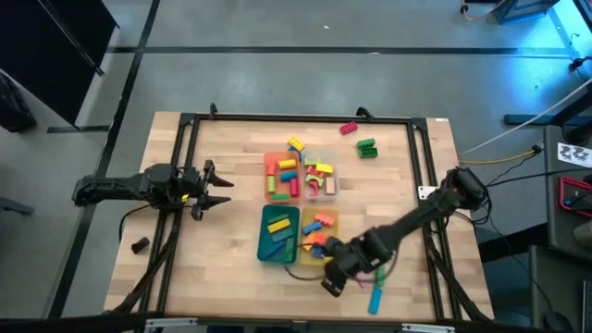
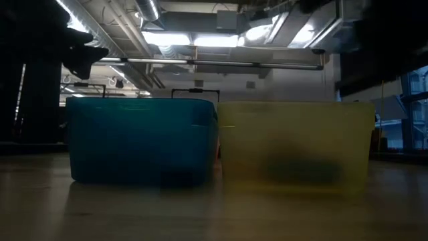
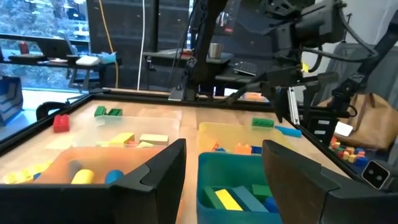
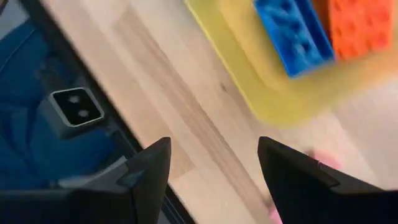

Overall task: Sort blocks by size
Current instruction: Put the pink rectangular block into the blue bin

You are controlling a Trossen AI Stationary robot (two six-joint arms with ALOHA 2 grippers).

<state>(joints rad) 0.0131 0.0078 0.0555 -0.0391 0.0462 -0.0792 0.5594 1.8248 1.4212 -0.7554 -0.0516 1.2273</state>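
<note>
Blocks of several colours lie in four trays at mid-table: orange (image 1: 280, 174), clear (image 1: 322, 178), teal (image 1: 277, 233) and yellow (image 1: 319, 231). Loose blocks rest flat on the wood: a red one (image 1: 349, 129), a green one (image 1: 367, 147), a yellow-and-blue one (image 1: 295, 144), a pink one (image 1: 379, 276) and a blue bar (image 1: 376, 298). My right gripper (image 1: 333, 281) is open, slanting down over bare wood by the yellow tray's near corner (image 4: 267, 93), with nothing between its fingers (image 4: 214, 174). My left gripper (image 1: 211, 190) waits open at the left, pointing level at the trays.
A black frame (image 1: 190, 125) runs round the table's edges. A blue block (image 4: 292, 31) and an orange block (image 4: 357, 28) lie in the yellow tray close to my right gripper. Bare wood lies left of the trays and along the near edge.
</note>
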